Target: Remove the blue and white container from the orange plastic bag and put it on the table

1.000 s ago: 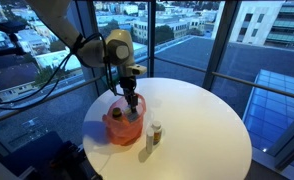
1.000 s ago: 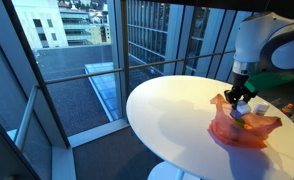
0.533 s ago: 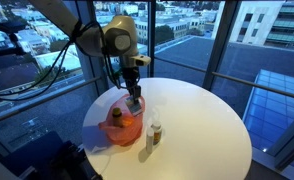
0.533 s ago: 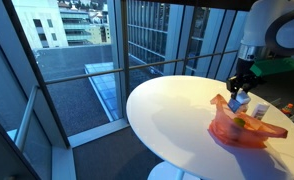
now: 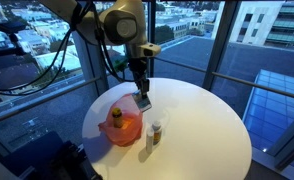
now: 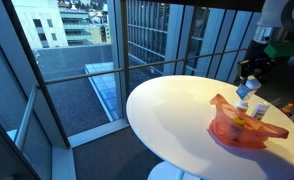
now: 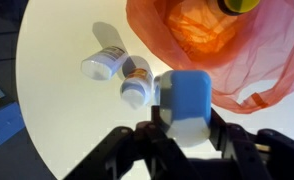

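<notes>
My gripper is shut on the blue and white container and holds it in the air above the round white table. In both exterior views the container hangs clear of the orange plastic bag, which lies crumpled on the table below. In the wrist view the bag lies open at the top right, with a yellow-green object at its edge.
A small brown bottle with a white cap and a white bottle lie on the table beside the bag. A small bottle stands next to the bag. Glass walls surround the table.
My gripper has risen out of the orange bag with the blue and white container and moved up and away from the bag. The bag is about as tall as before.
</notes>
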Controlling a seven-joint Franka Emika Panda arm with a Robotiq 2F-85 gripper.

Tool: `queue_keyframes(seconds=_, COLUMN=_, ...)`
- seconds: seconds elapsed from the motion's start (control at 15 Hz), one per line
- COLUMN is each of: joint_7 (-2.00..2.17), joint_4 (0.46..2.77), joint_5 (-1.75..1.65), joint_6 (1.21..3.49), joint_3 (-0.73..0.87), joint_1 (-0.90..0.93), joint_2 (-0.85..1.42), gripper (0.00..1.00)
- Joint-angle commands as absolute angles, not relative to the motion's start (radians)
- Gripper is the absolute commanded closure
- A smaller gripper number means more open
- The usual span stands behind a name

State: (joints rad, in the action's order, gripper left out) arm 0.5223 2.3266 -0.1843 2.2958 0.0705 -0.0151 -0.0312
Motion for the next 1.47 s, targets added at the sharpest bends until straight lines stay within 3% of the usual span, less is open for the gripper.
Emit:
queue_keyframes(seconds=0.0, joint_7=0.473, joint_4=2.318, joint_5=-0.150, joint_6=2.262, joint_3=0.077, joint_1=-0.054, joint_2=-0.053, gripper=0.79)
queue_keyframes(seconds=1.4, joint_7=0.262, joint_4=2.110, joint_5=0.016, joint_6=2.306, joint_3=0.094, joint_1=-0.080, joint_2=0.282, gripper=0.79)
